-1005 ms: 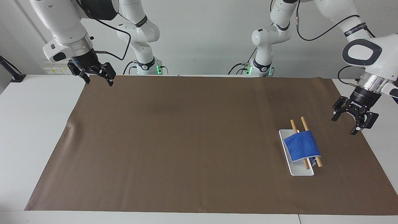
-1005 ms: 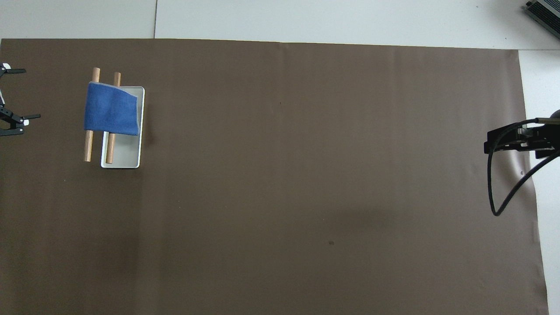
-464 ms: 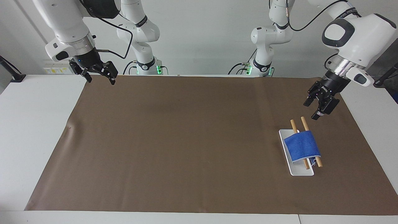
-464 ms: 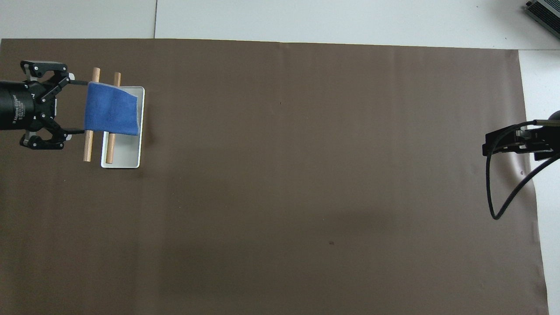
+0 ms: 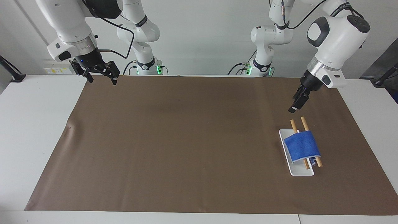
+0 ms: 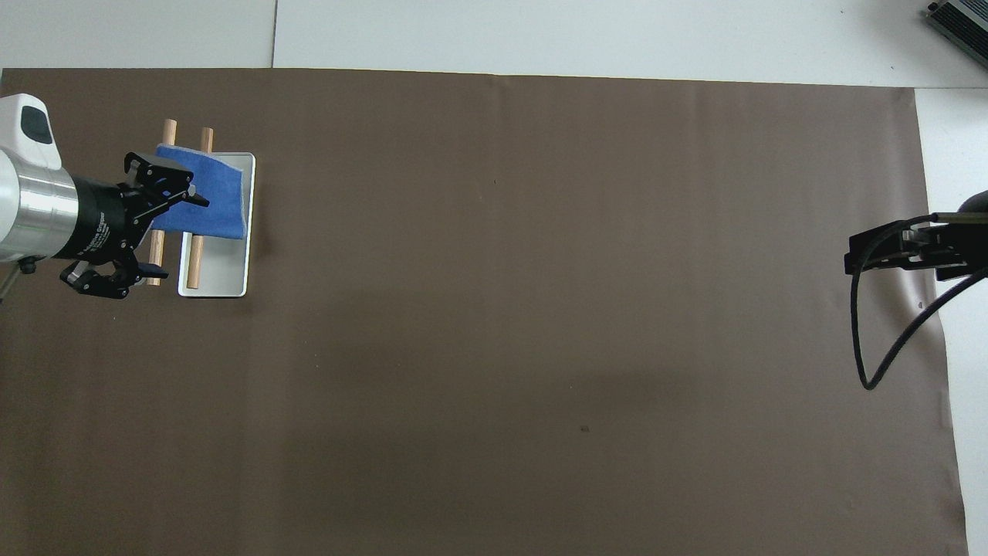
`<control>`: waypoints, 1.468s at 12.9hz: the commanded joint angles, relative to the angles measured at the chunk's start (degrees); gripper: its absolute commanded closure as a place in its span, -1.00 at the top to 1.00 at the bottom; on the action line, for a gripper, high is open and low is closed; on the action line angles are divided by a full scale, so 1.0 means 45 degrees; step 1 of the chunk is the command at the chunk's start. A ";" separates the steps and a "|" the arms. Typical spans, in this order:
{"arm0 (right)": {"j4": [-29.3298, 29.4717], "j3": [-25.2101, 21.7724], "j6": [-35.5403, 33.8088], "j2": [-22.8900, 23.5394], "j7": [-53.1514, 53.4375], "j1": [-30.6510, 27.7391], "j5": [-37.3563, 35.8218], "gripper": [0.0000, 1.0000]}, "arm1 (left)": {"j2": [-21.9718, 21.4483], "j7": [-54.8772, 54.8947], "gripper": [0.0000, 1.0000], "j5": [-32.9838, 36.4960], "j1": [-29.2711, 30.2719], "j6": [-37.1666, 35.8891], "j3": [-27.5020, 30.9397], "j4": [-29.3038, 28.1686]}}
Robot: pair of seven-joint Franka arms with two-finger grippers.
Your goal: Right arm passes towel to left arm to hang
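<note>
Even, diffuse light is falling from above, keeping both views bright. The brown mat [image 5: 186, 140] is showing only faint, soft-edged shadows, one lying beside the white tray [image 6: 220, 282]. Green lamps are glowing at the arm bases. Nothing is glaring or blurring; focus is holding sharp to the edges.

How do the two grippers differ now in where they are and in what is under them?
The left gripper hangs near the rack's two wooden rods that carry the blue towel; the right gripper hangs over the brown mat's edge at the right arm's end. Both are open, holding nothing.
</note>
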 commanded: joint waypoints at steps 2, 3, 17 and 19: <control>-0.0472 -0.0031 0.0465 -0.0285 -0.0380 -0.0035 0.0264 1.00 | -0.0437 0.5522 1.00 0.1064 0.0166 -0.1276 0.0236 -0.0136; -0.0433 -0.0051 0.0484 -0.0285 -0.0360 -0.0035 0.0477 1.00 | -0.0476 0.7085 1.00 0.1453 0.0457 -0.1355 0.0217 -0.0077; -0.0413 -0.0715 0.0465 -0.0285 -0.0399 0.0336 0.0480 1.00 | -0.0222 1.2745 1.00 0.2355 0.0637 -0.3719 0.0256 0.3070; -0.0413 -0.0734 0.0465 -0.0285 -0.0399 0.0336 0.0460 1.00 | -0.0301 1.2803 1.00 0.2452 0.0268 -0.3603 0.0314 0.2970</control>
